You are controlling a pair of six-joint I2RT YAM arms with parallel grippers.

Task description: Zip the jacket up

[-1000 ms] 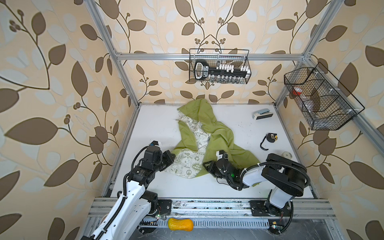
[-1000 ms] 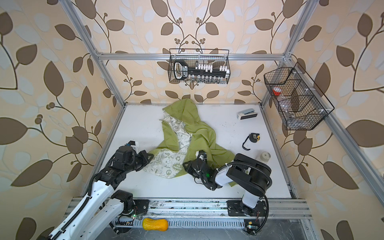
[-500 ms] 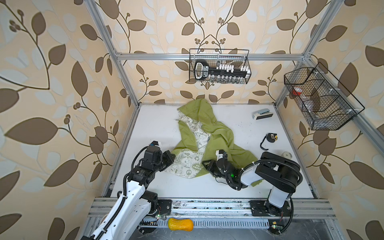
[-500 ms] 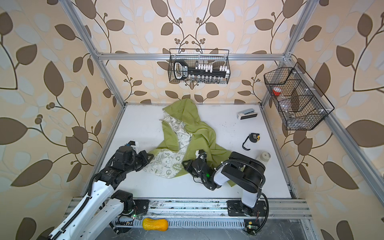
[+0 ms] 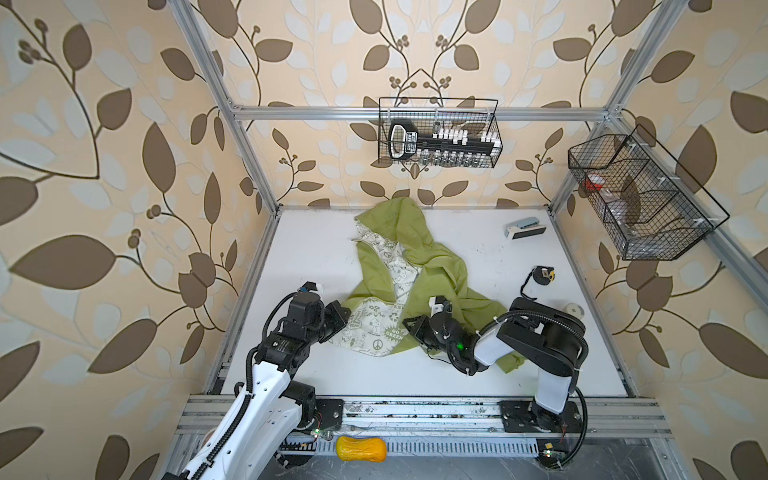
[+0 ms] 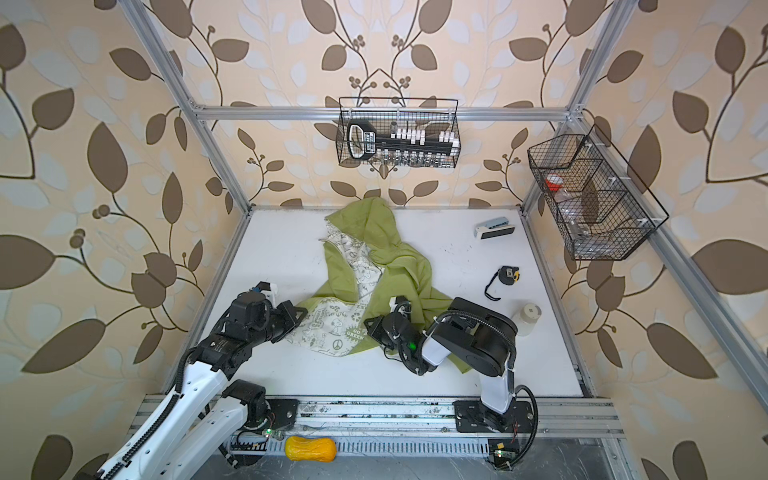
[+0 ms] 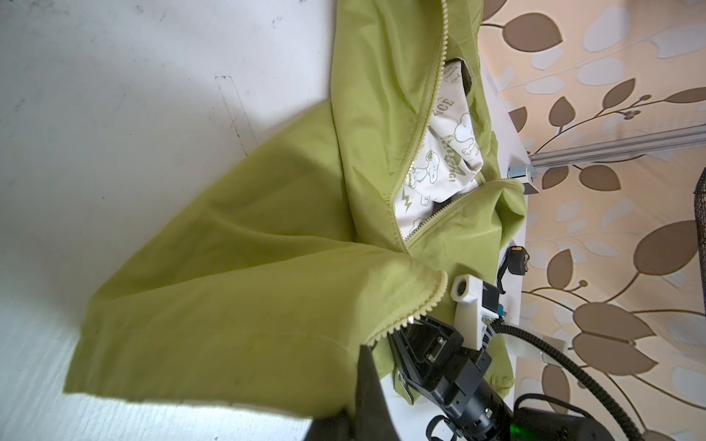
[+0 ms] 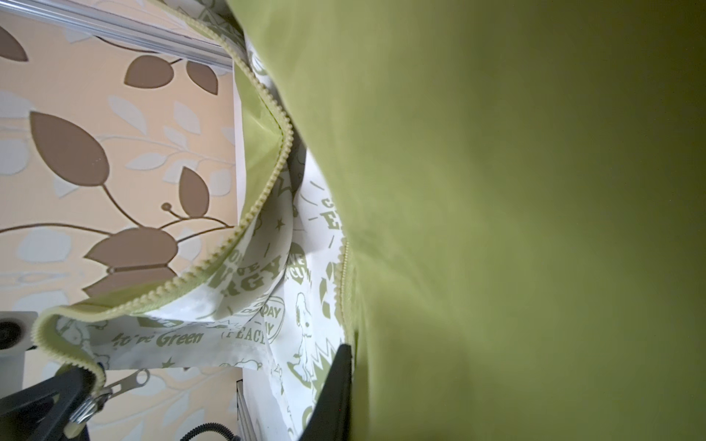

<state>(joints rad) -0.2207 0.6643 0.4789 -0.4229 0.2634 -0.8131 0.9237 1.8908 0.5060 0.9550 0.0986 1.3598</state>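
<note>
The olive-green jacket [image 5: 432, 266] [image 6: 399, 266] lies unzipped on the white table, its white printed lining showing at the front. My left gripper [image 5: 341, 319] [image 6: 299, 318] is shut on the near-left corner of its hem. In the left wrist view the fabric [image 7: 248, 267] drapes over that gripper [image 7: 361, 355]. My right gripper [image 5: 409, 328] [image 6: 371, 328] is shut on the other front edge. The right wrist view shows its dark finger [image 8: 338, 382] pressed against green cloth [image 8: 496, 191], with the metal zipper pull [image 8: 126, 382] hanging by the left gripper.
A grey stapler [image 5: 525, 227], a black tape measure [image 5: 542, 274] and a small white bottle [image 5: 574, 309] lie on the right of the table. Wire baskets hang on the back wall [image 5: 438, 141] and the right wall [image 5: 636, 195]. An orange object [image 5: 360, 449] rests on the front rail.
My right gripper has closed onto the jacket's edge, and its arm has shifted slightly. The left gripper has stayed shut on the hem corner.
</note>
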